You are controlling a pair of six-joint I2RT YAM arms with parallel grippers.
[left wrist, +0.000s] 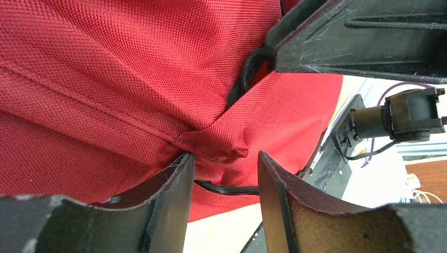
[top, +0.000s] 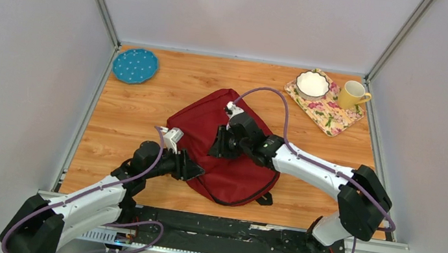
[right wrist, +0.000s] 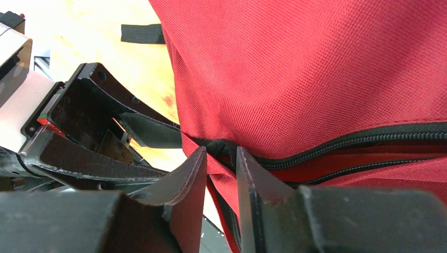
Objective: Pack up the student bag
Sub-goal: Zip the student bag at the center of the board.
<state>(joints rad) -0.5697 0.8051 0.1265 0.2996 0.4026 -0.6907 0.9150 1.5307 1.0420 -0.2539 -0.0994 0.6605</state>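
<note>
student bag (top: 230, 160) filling table centre, both arms crowding it, bare wood (top: 145, 106) around it

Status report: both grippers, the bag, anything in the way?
Left gripper pinching bag fabric. Right gripper closing at the zipper. Student bag flat, mid-table. Nothing blocking.

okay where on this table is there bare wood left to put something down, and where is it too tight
Bare wood runs between the blue plate and the student bag, along the far edge between the plate and the floral mat, and on the right between the mat and the right arm. It is crowded at the bag's near left, where the left gripper and the right gripper meet.
</note>
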